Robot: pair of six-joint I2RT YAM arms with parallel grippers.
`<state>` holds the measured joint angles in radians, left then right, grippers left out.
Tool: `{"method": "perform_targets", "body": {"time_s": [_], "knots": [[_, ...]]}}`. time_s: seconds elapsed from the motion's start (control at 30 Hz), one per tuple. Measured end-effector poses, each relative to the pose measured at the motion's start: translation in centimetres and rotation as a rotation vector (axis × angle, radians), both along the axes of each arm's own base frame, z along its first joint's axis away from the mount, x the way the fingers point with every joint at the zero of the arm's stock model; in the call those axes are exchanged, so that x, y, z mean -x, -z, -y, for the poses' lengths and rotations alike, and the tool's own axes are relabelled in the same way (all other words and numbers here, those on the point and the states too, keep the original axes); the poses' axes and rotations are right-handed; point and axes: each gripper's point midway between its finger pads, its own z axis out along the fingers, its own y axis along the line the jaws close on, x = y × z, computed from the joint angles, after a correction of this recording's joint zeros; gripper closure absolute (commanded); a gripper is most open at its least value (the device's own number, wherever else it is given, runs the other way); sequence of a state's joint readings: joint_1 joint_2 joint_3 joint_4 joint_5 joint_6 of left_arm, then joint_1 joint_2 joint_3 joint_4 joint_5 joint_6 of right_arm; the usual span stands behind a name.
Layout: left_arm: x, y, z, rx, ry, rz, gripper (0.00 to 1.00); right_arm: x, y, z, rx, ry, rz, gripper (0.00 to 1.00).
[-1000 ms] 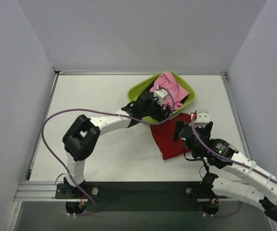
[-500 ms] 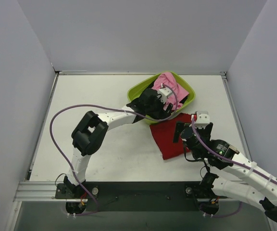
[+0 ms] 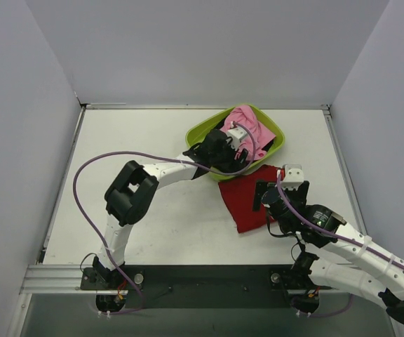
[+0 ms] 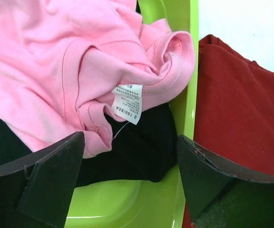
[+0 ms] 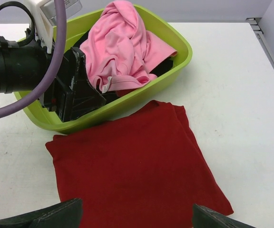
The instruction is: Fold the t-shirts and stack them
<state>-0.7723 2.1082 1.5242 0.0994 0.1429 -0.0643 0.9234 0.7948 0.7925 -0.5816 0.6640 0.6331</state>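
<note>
Inside lime tub (image 5: pixel 127 102), pink shirt (image 5: pixel 122 47) on black cloth (image 4: pixel 146 147); L pincer (image 4: pixel 130 142) spread, empty; R pincer (image 5: pixel 137 206) likewise, above red shirt (image 5: pixel 132 161).

Pink t-shirt (image 4: pixel 56 57): bunched in a heap inside the tub, seams and folds showing.
Care label (image 4: pixel 128 102): white, hanging off a fold of the pink cloth.
Black cloth (image 4: pixel 144 145): lies under the pink shirt, in the tub.
Lime green tub (image 4: pixel 188 71): its rim runs between the two shirts.
Red t-shirt (image 4: pixel 244 104): outside the tub, against its wall, on the white table (image 4: pixel 251 28).
Left gripper (image 4: pixel 130 142): fingers spread wide, one over the tub's inside, the other over the red cloth.
</note>
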Motion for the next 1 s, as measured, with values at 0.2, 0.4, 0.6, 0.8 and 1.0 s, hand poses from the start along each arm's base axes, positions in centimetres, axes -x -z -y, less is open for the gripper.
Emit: {"method": "perform_targets", "body": {"time_s": [0.2,0.4,0.6,0.8,1.0], "knots": [[0.1,0.9,-0.4,0.005,-0.012,-0.016,0.15,0.0,0.1,0.0,0.004,0.000,-0.003,0.00],[0.3,1.4,-0.5,0.017,-0.017,-0.027,0.15,0.0,0.2,-0.1,0.006,-0.002,-0.007,0.00],[0.6,1.2,-0.4,0.025,-0.015,-0.023,0.14,0.0,0.2,-0.2,0.003,-0.005,-0.009,0.00],[1.4,-0.2,0.2,0.037,-0.003,-0.001,0.14,0.1,0.3,-0.3,-0.005,-0.008,-0.015,0.00],[3.3,-2.0,1.7,0.060,0.039,0.019,0.14,0.1,0.3,-0.4,-0.010,-0.008,-0.017,0.00]]}}
